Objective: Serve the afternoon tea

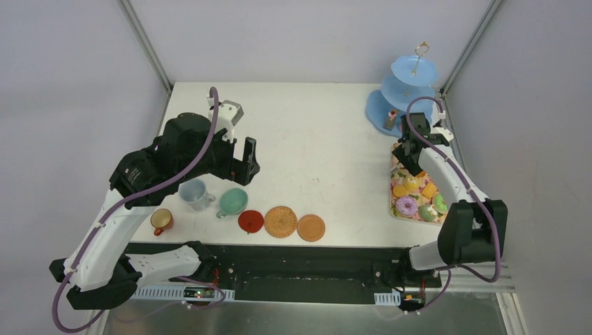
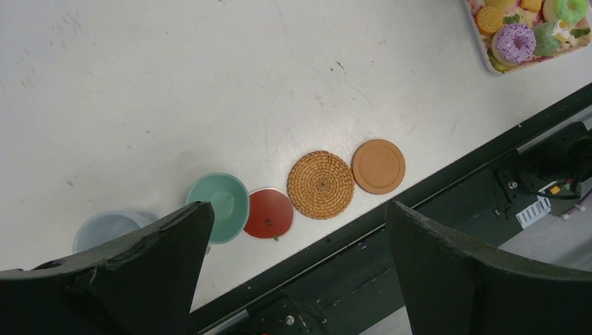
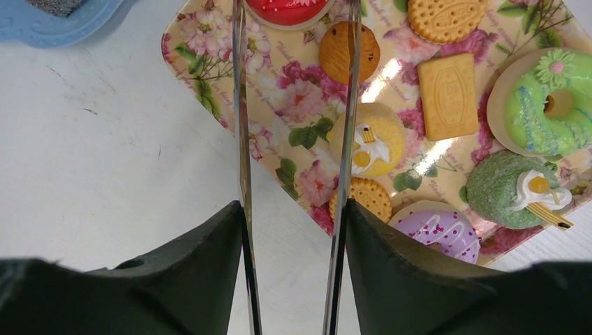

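The left gripper (image 2: 297, 209) is hovering with its jaws fully spread above the near-left table area, where the orange cup (image 1: 162, 220), grey-blue cup (image 1: 194, 193) and mint green cup (image 1: 232, 202) are standing. To their right, the red round coaster (image 1: 250, 220), woven rattan coaster (image 1: 280, 222) and brown coaster (image 1: 311, 227) are lying in a row. The right gripper (image 3: 294, 204) is pinching the long metal tongs (image 3: 241, 105) over the floral rectangular tray (image 3: 300, 98), which is carrying the donuts (image 3: 436, 230) and biscuits (image 3: 448, 94). The light-blue three-tier stand (image 1: 412, 73) is standing at the far right.
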`<state>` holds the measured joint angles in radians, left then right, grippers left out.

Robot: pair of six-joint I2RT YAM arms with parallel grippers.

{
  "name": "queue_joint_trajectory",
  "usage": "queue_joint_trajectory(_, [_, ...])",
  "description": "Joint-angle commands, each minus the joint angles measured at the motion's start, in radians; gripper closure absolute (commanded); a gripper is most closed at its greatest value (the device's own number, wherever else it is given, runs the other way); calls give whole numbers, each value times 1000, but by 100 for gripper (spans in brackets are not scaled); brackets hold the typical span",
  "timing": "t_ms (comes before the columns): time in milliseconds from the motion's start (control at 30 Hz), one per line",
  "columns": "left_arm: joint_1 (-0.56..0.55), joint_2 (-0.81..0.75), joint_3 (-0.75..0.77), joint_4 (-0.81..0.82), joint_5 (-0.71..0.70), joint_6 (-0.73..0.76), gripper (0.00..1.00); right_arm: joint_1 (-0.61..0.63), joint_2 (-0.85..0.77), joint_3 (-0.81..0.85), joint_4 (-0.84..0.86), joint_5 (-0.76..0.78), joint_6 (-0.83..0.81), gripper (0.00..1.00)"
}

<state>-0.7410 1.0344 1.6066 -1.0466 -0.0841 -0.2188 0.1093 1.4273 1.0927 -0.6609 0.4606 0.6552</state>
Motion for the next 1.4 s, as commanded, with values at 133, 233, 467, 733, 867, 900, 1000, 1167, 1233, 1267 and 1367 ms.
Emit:
queue_joint_trajectory(133, [-22,2,0,-6,-29,30,0,6,52,36,49,58,-11,43])
queue_joint_trajectory(233, [-24,2,-1,-5,-36,32,0,6,82,51,48,60,-17,43])
queue_joint_trajectory(467, [-30,5,0,-5,-51,42,0,6,103,66,52,58,-31,42])
queue_joint_trajectory(733, [-46,8,-1,0,-79,61,0,9,102,77,39,43,-55,58])
queue_joint_trajectory(867, [-60,11,2,0,-92,70,0,12,95,86,19,46,-71,67])
queue_joint_trajectory(900, [-62,10,2,0,-94,72,0,14,91,90,12,47,-76,68])
queue_joint_trajectory(1000, [-67,12,6,0,-104,78,0,25,74,108,-16,47,-85,71])
queue_joint_trajectory(1167, [-75,15,12,-3,-115,88,0,36,9,128,-90,22,-107,73])
queue_joint_trajectory(1233, [-76,13,12,-2,-118,88,0,35,-32,116,-106,5,-126,73])
queue_joint_trajectory(1267, [-76,13,12,-1,-119,91,0,35,-53,111,-117,-5,-135,73])
queue_joint_trajectory(1367, [-76,16,15,2,-119,91,0,35,-112,99,-146,-38,-160,74])
